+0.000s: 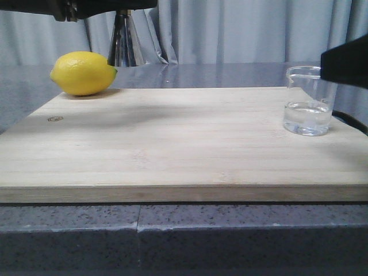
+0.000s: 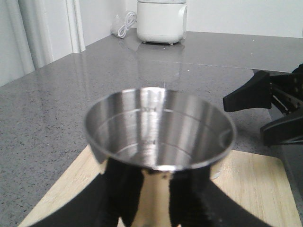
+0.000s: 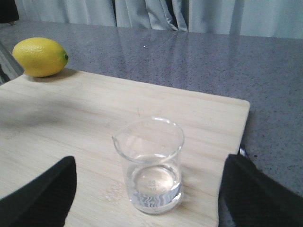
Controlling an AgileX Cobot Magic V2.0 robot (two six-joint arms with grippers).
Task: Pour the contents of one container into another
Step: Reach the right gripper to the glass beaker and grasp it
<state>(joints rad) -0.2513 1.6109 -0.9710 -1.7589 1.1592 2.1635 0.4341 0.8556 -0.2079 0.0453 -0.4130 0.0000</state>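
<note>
The clear glass beaker point(image 1: 309, 103) stands on the right end of the wooden board point(image 1: 172, 144), with a little clear liquid in its bottom. In the right wrist view the beaker point(image 3: 150, 165) sits between the wide-apart black fingers point(image 3: 42, 194) of my right gripper point(image 3: 150, 161), which is open and not touching it. My left gripper point(image 2: 158, 189) is shut on the waist of the steel jigger point(image 2: 160, 127), whose upper cup faces up and looks empty. In the front view the jigger's lower cone point(image 1: 125, 43) hangs under the left gripper point(image 1: 103, 7) at the far left.
A yellow lemon point(image 1: 83, 73) lies on the board's far left corner. Grey curtains hang behind the grey stone counter point(image 1: 230, 75). A white appliance point(image 2: 162, 21) stands far back on the counter. The right gripper point(image 2: 274, 111) also shows in the left wrist view.
</note>
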